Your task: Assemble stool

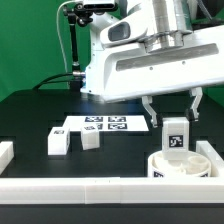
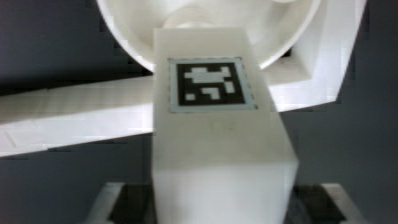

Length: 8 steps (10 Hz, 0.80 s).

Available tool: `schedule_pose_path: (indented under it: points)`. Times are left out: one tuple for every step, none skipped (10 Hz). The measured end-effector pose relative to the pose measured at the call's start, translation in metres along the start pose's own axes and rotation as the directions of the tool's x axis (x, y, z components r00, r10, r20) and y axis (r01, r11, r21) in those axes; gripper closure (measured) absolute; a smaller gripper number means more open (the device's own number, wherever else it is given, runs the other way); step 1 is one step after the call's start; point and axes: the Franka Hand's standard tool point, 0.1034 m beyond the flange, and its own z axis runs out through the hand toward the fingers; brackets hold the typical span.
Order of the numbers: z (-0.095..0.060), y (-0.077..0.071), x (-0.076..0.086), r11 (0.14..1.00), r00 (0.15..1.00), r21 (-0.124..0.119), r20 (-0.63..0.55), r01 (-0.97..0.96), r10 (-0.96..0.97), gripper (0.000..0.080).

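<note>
Three legs are in view. The held leg (image 1: 176, 136) stands upright with its tag facing the exterior camera, and the claw (image 1: 173, 119) is clenched on its upper part, one finger on each side. Its lower end sits directly over the seat (image 1: 182, 168); whether the two touch cannot be told. The seat lies on the table (image 1: 30, 115) in the near corner at the exterior view's right, close to the border rails (image 1: 100, 188). The second leg (image 1: 57, 143) and third leg (image 1: 90, 138) lie at the exterior view's left, near each other but apart, just in front of the marker board (image 1: 106, 125). In the wrist view, the held leg (image 2: 222, 130) fills the centre, with the seat's curved rim (image 2: 134, 30) beyond it.
</note>
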Motion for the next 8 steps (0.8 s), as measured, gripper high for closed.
schedule_pose_path:
  points:
    - [0.0030,0.0006,-0.0023,1.000,1.000,-0.001,0.004,0.000,0.000,0.0459]
    - [0.0050,0.0015,-0.0034,1.000,1.000,-0.002,0.007,0.000,0.000,0.0459]
    - [0.0053,0.0018,-0.0032,1.000,1.000,-0.002,0.006,0.000,0.000,0.0459]
    - [0.0058,0.0017,-0.0028,1.000,1.000,-0.002,0.002,0.000,0.000,0.0459]
    - [0.0080,0.0023,-0.0043,1.000,1.000,-0.003,0.003,0.000,0.000,0.0459]
    - [0.0106,0.0031,-0.0055,1.000,1.000,-0.004,0.002,-0.001,0.001,0.0459]
    - [0.0111,0.0032,-0.0047,1.000,1.000,-0.005,-0.009,-0.001,0.001,0.0459]
    - [0.0112,0.0034,-0.0046,1.000,1.000,-0.006,-0.015,-0.001,0.001,0.0459]
